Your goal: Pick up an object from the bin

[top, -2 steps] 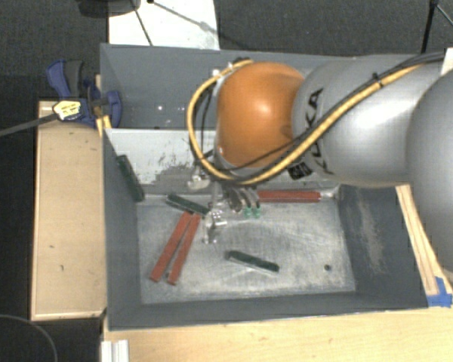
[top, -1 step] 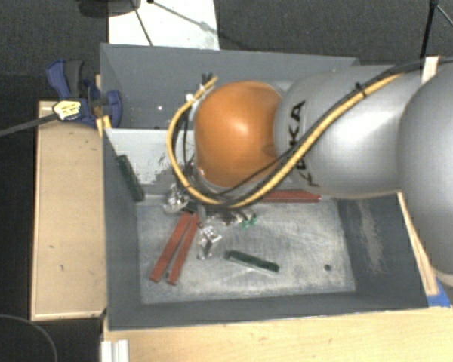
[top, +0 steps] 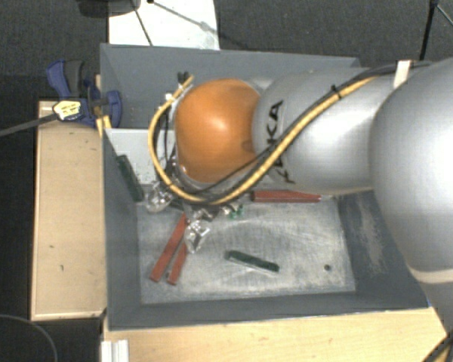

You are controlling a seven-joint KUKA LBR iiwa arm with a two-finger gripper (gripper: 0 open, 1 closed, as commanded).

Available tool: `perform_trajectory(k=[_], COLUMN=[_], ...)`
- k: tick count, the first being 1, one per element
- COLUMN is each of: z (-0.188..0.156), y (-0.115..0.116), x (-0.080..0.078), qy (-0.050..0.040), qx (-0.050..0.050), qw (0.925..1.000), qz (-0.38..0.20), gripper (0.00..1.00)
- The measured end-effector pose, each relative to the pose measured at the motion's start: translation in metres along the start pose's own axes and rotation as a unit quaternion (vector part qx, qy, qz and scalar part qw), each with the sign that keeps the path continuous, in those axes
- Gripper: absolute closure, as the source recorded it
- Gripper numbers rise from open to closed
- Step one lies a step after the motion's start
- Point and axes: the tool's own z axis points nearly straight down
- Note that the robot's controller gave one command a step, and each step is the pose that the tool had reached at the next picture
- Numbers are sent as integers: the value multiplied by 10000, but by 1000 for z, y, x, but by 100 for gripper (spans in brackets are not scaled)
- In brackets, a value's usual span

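My gripper [top: 178, 216] hangs under the arm's orange cover at the bin's left middle. Its two metal fingertips stand apart, one near the left wall [top: 158, 199] and one lower right [top: 198, 232], so it is open. A pair of red-brown strips [top: 170, 259] lies slanted on the bin floor. Their upper end reaches up into the gap between the fingertips, and I cannot tell whether they touch. A small green piece [top: 234, 211] lies just right of the gripper, partly hidden by the arm.
A dark green stick [top: 252, 261] lies on the floor to the lower right. Another dark green bar [top: 128, 178] leans against the left wall. A red strip [top: 285, 197] shows under the arm at the back. The arm covers the bin's upper right.
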Motion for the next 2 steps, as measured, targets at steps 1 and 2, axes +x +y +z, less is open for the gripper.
perform_trajectory(k=[1,2], z=[73,68], y=[4,-1], x=[9,9], qy=[25,-22], qx=[-17,-4], qw=[9920,9726], qz=[-1263,-2323], gripper=[0,100])
